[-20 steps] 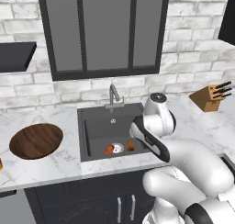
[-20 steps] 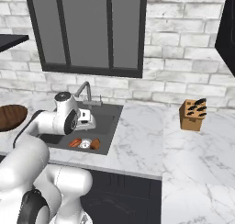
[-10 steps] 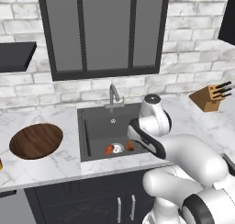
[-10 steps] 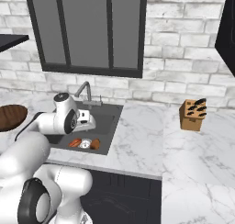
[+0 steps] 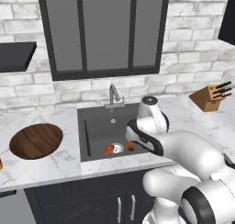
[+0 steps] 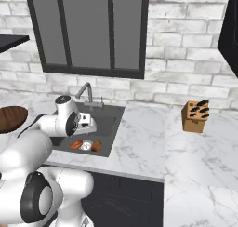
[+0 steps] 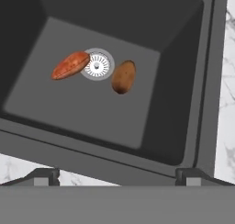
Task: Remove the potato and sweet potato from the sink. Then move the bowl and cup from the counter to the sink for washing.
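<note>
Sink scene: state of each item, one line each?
Potato: on the sink floor, right of the drain.
Sweet potato: on the sink floor, left of the drain.
Bowl: upright on the counter.
Gripper: open, above the sink, holding nothing.

One sink (image 5: 98, 126) with one faucet (image 5: 114, 96) and one drain (image 7: 97, 65); one potato (image 7: 123, 76); one sweet potato (image 7: 70, 65); one bowl (image 5: 36, 140); one knife block (image 5: 209, 97).

We can read no text, label, brand, number or sign anywhere here; every surface we see is plain, unmarked and without lettering of any kind.
</note>
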Motion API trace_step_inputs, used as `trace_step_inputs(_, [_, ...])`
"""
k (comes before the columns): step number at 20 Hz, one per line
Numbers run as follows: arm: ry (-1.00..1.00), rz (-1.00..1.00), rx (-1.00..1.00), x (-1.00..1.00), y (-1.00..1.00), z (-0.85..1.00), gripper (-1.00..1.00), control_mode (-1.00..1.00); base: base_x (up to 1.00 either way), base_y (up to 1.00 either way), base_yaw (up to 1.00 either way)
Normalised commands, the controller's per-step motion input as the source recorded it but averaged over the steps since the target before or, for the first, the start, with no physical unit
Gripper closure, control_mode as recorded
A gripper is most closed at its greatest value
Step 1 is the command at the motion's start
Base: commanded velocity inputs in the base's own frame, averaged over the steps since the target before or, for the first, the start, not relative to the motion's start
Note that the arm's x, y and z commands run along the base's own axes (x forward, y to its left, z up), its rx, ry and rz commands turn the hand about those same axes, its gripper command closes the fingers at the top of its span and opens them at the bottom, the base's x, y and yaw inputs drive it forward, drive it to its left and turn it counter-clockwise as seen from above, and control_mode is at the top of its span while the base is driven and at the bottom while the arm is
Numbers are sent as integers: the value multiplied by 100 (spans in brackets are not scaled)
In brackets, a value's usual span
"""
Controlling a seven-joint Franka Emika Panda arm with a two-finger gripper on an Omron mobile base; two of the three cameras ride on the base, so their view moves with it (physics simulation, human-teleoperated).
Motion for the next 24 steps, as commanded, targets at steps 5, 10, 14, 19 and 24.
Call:
trace_step_inputs(5, [1, 0, 0, 3, 4, -14, -100, -100, 0, 0, 0])
trace_step_inputs(10, [2, 0, 0, 7, 0, -12, -100, -100, 0, 0, 0])
trace_step_inputs(14, [8, 0, 0, 15, 0, -7, -100, -100, 0, 0, 0])
trace_step_inputs(19, [7, 0, 0, 16, 0, -2, -100, -100, 0, 0, 0])
trace_step_inputs(24, [6, 0, 0, 17, 0, -1, -100, -100, 0, 0, 0])
